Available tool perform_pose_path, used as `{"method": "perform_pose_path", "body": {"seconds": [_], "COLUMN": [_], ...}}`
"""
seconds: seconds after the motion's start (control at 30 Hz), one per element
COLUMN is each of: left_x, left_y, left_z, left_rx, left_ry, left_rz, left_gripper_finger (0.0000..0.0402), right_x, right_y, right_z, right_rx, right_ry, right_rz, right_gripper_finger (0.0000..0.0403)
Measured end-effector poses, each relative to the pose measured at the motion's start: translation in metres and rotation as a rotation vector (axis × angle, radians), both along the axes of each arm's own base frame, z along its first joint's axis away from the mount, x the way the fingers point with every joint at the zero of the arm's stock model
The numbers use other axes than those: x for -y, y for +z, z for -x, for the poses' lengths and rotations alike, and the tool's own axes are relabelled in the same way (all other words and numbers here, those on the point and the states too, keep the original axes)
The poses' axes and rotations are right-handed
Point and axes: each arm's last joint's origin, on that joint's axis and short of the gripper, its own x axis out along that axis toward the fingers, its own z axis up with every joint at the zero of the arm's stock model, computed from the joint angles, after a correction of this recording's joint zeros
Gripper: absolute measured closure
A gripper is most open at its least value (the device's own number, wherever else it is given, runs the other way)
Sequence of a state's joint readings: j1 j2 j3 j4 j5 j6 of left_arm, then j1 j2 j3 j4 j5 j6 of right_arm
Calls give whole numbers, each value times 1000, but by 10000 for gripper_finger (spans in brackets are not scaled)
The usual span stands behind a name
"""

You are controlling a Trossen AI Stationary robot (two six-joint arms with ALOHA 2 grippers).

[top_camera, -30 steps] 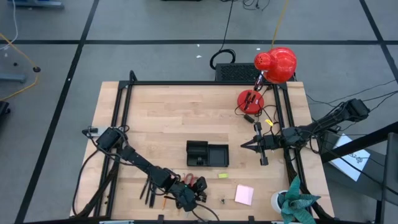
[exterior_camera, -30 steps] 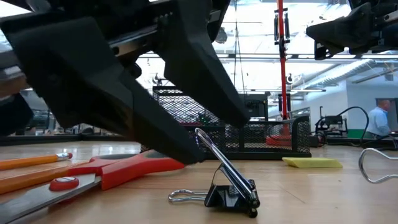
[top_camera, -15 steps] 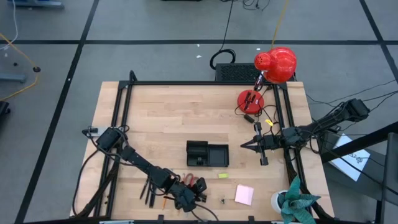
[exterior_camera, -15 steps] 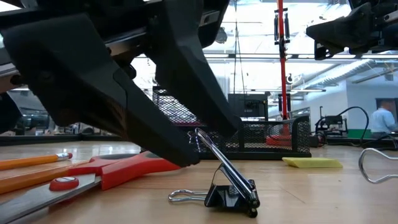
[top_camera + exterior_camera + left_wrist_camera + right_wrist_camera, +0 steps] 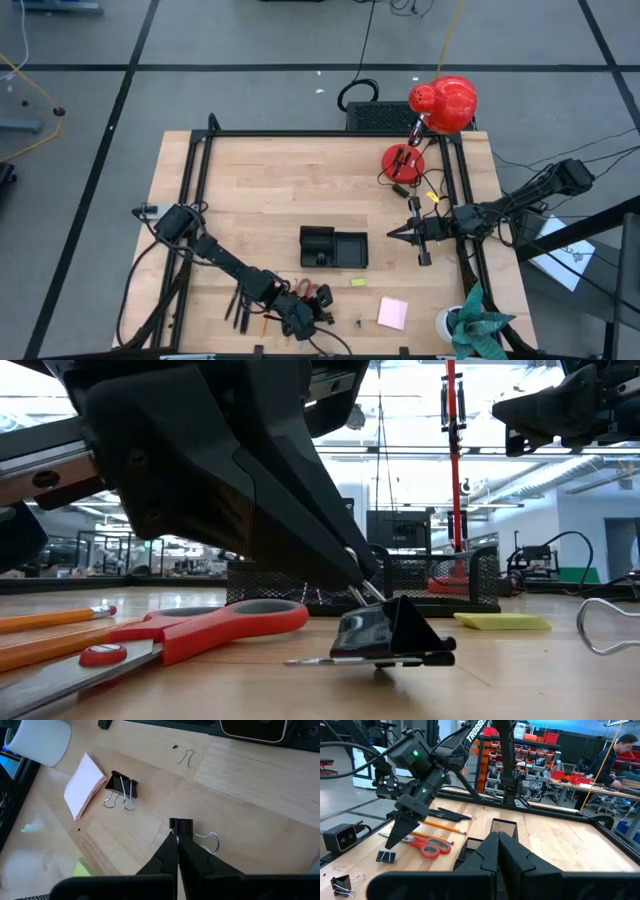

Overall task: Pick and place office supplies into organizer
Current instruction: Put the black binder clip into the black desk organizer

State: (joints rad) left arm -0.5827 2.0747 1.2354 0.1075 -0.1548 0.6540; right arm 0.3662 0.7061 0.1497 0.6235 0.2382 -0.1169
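My left gripper [image 5: 320,318] is at the table's near edge, shut on a small black binder clip [image 5: 393,634], just right of the red-handled scissors [image 5: 305,291]. Orange pencils [image 5: 445,826] and black pens [image 5: 238,305] lie left of the scissors. A second binder clip [image 5: 120,787] lies by the pink sticky-note pad [image 5: 392,313]. A yellow-green bit [image 5: 358,283] lies near the black organizer [image 5: 333,247] at the table's middle. My right gripper [image 5: 392,234] hangs shut to the right of the organizer, touching nothing. My left gripper pinches the clip's upper wire handle [image 5: 362,592] between its two fingertips [image 5: 176,841]. The fingers slant down toward the table's right. The clip's black body [image 5: 181,826] sits tilted just below the tips, and its other wire handle [image 5: 320,660] lies low along the table top.
A red desk lamp [image 5: 445,103] and a black mesh box [image 5: 375,115] stand at the far right. A white cup with a green plant [image 5: 470,325] is at the near right corner. A loose wire loop [image 5: 187,757] lies on the wood. People are in the room behind.
My left gripper has shut on the clip's raised wire handle. The clip has tipped: its black body, which rested on the table, now stands higher and turned, with the lower handle stretched flat along the wood.
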Motion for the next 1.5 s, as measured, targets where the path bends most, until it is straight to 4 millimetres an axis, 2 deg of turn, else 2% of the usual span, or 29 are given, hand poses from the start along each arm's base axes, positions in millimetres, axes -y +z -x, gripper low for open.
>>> {"method": "perform_pose_path", "body": {"seconds": [0.17, 0.33, 0.5, 0.7, 0.77, 0.87, 1.0, 1.1, 1.33, 1.5], "left_x": [2, 0, -14, -45, -56, -68, -78, -83, -97, -104], "left_y": [3, 26, 73, 137, 151, 162, 160, 150, 115, 77], "left_z": [0, 1, 5, 23, 29, 36, 37, 36, 41, 56], "left_rx": [48, 131, 220, 244, 243, 218, 173, 172, 217, 212], "left_ry": [22, 125, 328, 530, 572, 629, 675, 698, 682, 736], "left_rz": [-26, -41, 90, 328, 377, 412, 408, 411, 552, 608], "left_gripper_finger": [391, 393, 398, 398, 398, 398, 399, 400, 400, 401], "right_x": [0, 0, 0, 0, 0, 0, 0, 0, 0, 0], "right_y": [0, 0, -1, -1, -1, -1, 0, 0, 0, 1], "right_z": [0, 0, 0, 0, 0, 0, 0, 0, 0, 0], "right_rx": [0, -1, -10, -10, -10, -8, -3, -3, -2, 4], "right_ry": [0, 0, 0, 0, 0, -1, 0, 0, 0, 0], "right_rz": [0, 0, -22, -24, -24, -23, -25, -24, -26, -28], "right_gripper_finger": [401, 402, 402, 401, 401, 402, 401, 402, 400, 399]}}
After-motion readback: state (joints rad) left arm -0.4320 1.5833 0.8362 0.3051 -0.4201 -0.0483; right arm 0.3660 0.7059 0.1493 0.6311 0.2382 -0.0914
